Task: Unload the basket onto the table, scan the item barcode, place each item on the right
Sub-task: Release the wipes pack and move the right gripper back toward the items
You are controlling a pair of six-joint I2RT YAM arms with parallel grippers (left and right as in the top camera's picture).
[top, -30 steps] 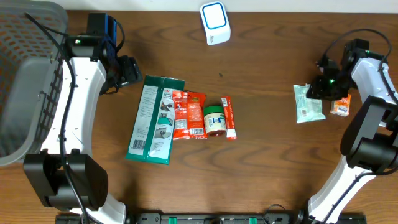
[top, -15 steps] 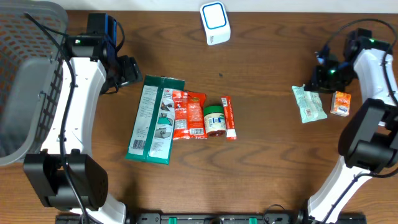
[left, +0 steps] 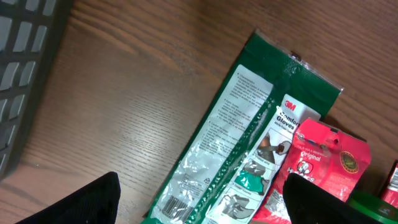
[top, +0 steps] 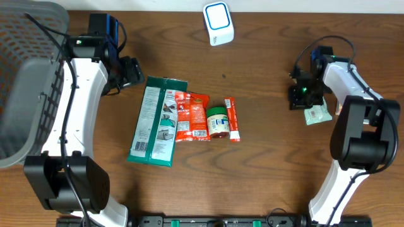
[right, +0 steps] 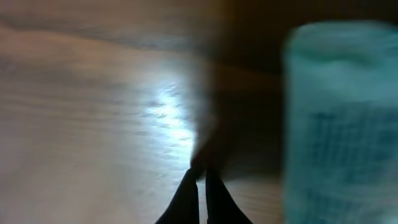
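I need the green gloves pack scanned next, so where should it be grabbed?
Probably pinch the gloves pack at its far short end, coming from beside the open left gripper. It lies flat, the red snack packet overlaps one long edge, and that end is clear.

Wide-spread left tool [left: 200,186]; right tool [right: 200,182] seemingly pinched together.

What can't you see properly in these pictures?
- Right wrist view: everything is blurred, so the print on the pale green packet cannot be read.
- Overhead view: the right arm covers part of that packet.
- Overhead view: any barcodes on the green glove pack and the snacks beside it are too small to make out.
- Left wrist view: the bottom edge cuts off the glove pack's lower end.
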